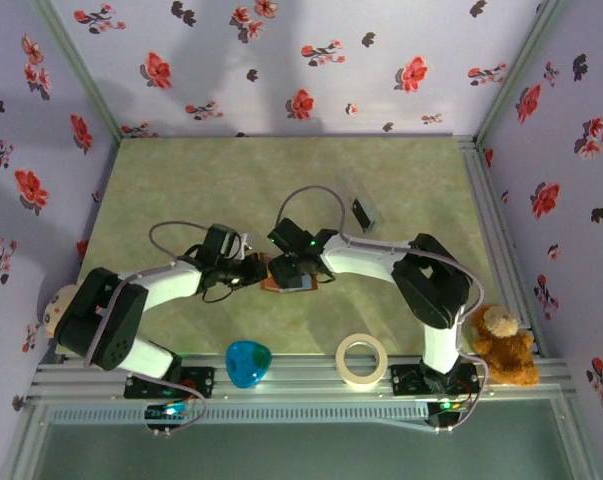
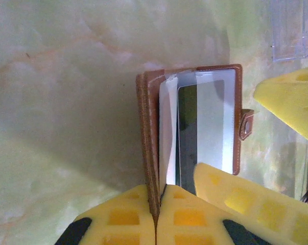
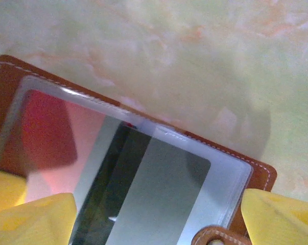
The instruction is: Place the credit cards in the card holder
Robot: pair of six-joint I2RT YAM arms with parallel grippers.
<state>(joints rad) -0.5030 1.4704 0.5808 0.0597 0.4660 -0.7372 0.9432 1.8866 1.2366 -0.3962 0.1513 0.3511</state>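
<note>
The card holder [image 2: 205,117] is held open at mid-worktop [image 1: 181,180], its cover pinched by the closed left claw [image 2: 155,214]. The right claw [image 3: 154,219] is spread wide above it. The dark card [image 2: 187,138] seems fully seated.

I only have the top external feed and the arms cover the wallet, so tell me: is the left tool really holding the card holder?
Observer: Yes. The left tool is shut on the card holder, pinching one brown cover edge.
Operator: Any card inside?
Observer: A dark card lies under a clear sleeve.
Operator: And the right tool?
Observer: The right tool is open, its fingers straddling the holder.
</note>
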